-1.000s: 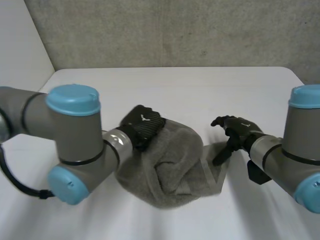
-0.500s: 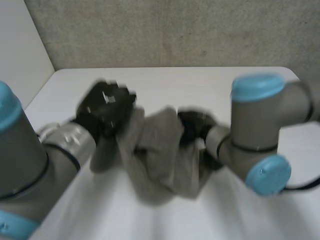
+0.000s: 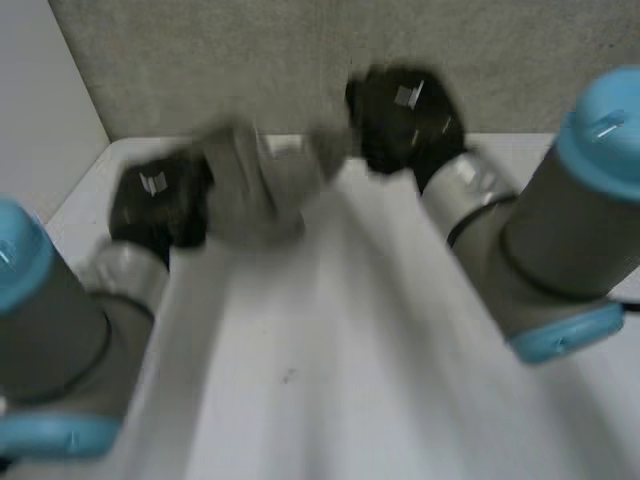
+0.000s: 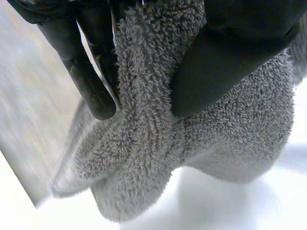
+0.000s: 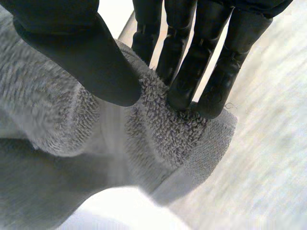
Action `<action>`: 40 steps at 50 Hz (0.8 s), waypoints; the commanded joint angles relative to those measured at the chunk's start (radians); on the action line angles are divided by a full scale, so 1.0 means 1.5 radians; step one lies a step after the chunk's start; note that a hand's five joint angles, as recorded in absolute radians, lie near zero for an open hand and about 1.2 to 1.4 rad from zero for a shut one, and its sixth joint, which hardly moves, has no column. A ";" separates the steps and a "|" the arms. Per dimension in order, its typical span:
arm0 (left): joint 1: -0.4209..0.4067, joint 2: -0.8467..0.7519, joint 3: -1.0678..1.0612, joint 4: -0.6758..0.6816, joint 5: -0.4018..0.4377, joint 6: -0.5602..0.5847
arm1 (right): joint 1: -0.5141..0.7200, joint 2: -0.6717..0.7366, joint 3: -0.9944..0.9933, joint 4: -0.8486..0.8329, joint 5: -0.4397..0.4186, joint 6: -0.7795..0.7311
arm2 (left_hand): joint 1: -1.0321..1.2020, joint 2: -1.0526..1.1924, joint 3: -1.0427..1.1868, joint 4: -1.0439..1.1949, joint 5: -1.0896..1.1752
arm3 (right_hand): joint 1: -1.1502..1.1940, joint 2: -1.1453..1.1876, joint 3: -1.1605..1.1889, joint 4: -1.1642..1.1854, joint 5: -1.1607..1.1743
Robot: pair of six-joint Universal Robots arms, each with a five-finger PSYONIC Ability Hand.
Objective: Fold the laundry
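The left hand (image 4: 225, 57) is closed on the towel (image 4: 144, 153), its thumb and fingers (image 4: 88, 76) pinching a bunched fold of looped grey terry that sags in a thick lobe below them. The right hand (image 5: 81, 52) pinches a flat-hemmed corner between thumb and straight fingers (image 5: 184, 81). The towel spans between both hands, above the white table (image 3: 350, 350).
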 commanded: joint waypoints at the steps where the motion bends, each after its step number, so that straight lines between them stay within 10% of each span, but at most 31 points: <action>1: -0.012 -0.019 -0.125 -0.019 0.039 0.004 | 0.003 0.077 0.026 0.124 -0.002 -0.076 | 0.120 0.067 0.069 0.065 0.088 | 0.281 0.148 0.140 0.135 0.162; 12: -0.086 0.011 -0.180 -0.121 0.097 0.002 | -0.055 0.071 0.082 0.155 -0.010 -0.083 | -0.623 -0.676 -0.675 -0.679 -0.656 | 0.281 0.148 0.140 0.135 0.162; 27: -0.015 0.182 -0.081 -0.145 0.105 0.005 | -0.103 0.039 0.177 0.044 -0.018 -0.087 | -0.622 -0.675 -0.673 -0.677 -0.654 | 0.281 0.148 0.140 0.135 0.162; 32: 0.103 0.105 -0.028 -0.153 0.176 0.005 | -0.103 -0.017 0.182 0.035 -0.037 -0.108 | -0.612 -0.665 -0.663 -0.667 -0.644 | 0.281 0.148 0.140 0.135 0.162; 40: 0.137 -0.054 0.050 -0.182 0.250 0.004 | -0.094 -0.109 0.183 0.036 -0.052 -0.117 | -0.600 -0.653 -0.651 -0.656 -0.632 | 0.281 0.148 0.140 0.135 0.162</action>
